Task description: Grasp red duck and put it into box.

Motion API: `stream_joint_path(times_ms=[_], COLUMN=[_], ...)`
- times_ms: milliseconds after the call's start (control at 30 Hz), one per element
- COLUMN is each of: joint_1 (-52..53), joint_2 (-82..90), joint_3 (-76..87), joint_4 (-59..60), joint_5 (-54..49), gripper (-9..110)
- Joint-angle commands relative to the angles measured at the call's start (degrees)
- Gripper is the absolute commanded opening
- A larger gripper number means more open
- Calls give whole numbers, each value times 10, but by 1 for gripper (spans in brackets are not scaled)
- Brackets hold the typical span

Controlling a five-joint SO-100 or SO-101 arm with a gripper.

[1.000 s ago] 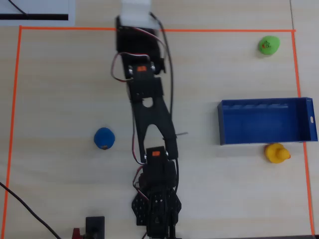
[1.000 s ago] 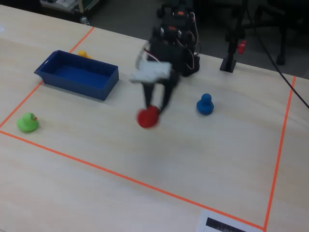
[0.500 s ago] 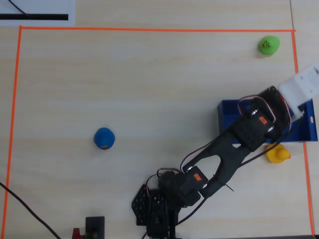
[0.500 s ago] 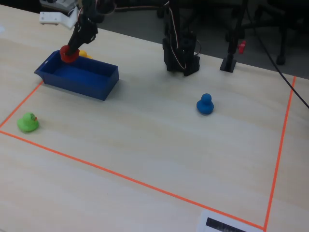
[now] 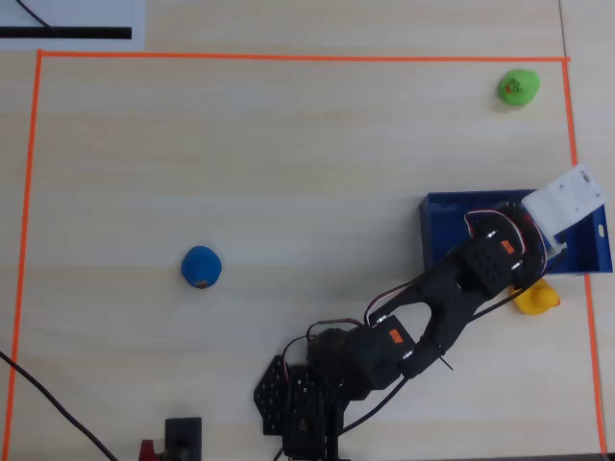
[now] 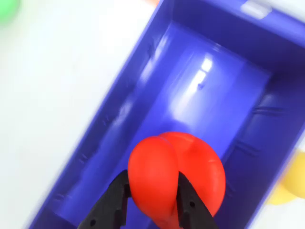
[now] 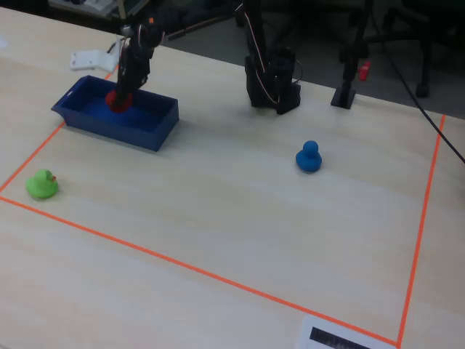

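Over the box (image 6: 119, 114); fingers (image 6: 112, 202) clamped on red duck (image 6: 176, 176); held low inside for a clean drop.

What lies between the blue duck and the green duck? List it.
Only bare table, as the overhead view shows: no object sits on the stretch from the blue duck to the green duck. The box lies off that line.

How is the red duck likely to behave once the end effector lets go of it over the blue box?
The red duck looks glossy and rounded, so it probably slips easily and may roll a little on landing. It seems light, held by the end effector at just two narrow contacts. The box walls should likely stop any rolling.
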Motion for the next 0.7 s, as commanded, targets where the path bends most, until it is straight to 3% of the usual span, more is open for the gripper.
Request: stream_joint_path(times_ms=[0,100,333,500,667], joint_1=[-7,-5,-17,-62,-243], joint_2=[3,-1,6,44,94], joint_3=[19,33,-29,-189,-372], joint_4=[-23,-23,12,18,283], joint_5=[-33,-59,-17,163,229], gripper=[12,24,24,0,0])
